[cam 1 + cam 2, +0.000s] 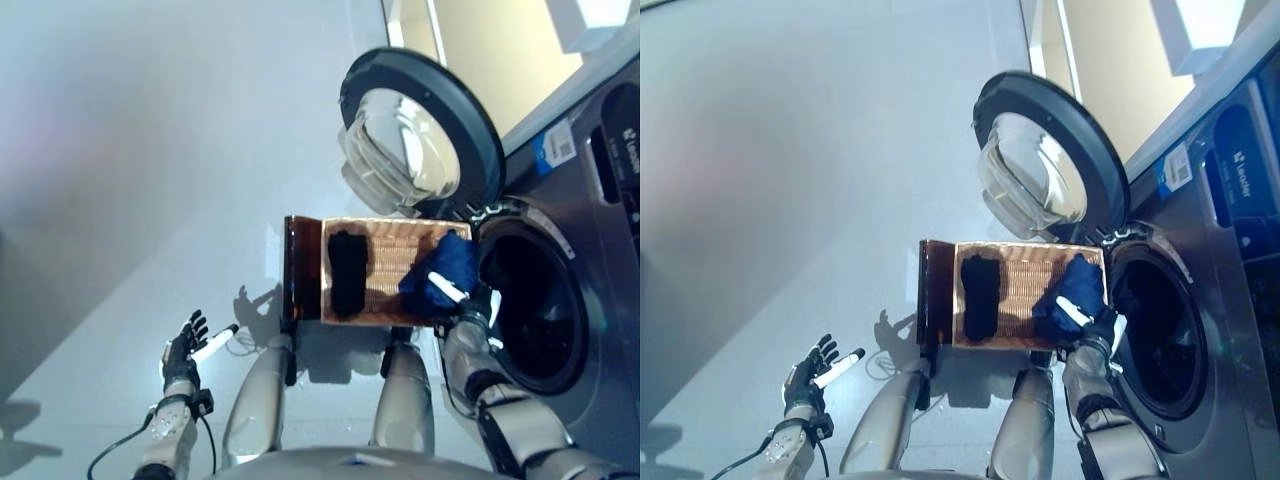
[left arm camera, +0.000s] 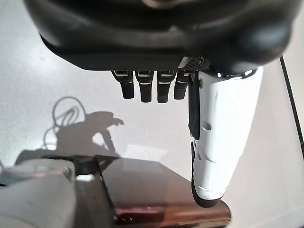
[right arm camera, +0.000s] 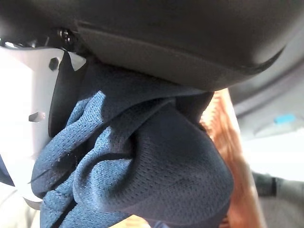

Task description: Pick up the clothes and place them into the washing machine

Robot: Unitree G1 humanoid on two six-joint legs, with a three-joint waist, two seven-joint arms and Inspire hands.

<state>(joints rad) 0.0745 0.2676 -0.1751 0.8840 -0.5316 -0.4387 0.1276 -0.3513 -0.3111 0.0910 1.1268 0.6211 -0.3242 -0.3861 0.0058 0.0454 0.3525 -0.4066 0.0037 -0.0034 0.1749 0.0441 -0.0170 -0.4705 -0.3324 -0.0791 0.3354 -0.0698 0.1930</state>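
Note:
A shallow wicker basket [image 1: 395, 262] rests on a low dark brown box [image 1: 303, 265] beside the washing machine [image 1: 560, 290], whose round door [image 1: 415, 140] stands open. A black garment [image 1: 348, 272] lies in the basket's left part. My right hand [image 1: 468, 300] is shut on a dark blue garment [image 1: 442, 268] at the basket's right end, next to the drum opening [image 1: 530, 305]; the blue cloth [image 3: 142, 180] bunches under the palm in the right wrist view. My left hand [image 1: 185, 345] hangs open over the floor at the lower left, holding nothing; its fingers [image 2: 152, 88] show in the left wrist view.
The open door's glass bowl [image 1: 1030, 180] hangs above the basket's far edge. Pale floor [image 1: 150, 200] spreads to the left. The brown box's corner [image 2: 156, 190] shows in the left wrist view.

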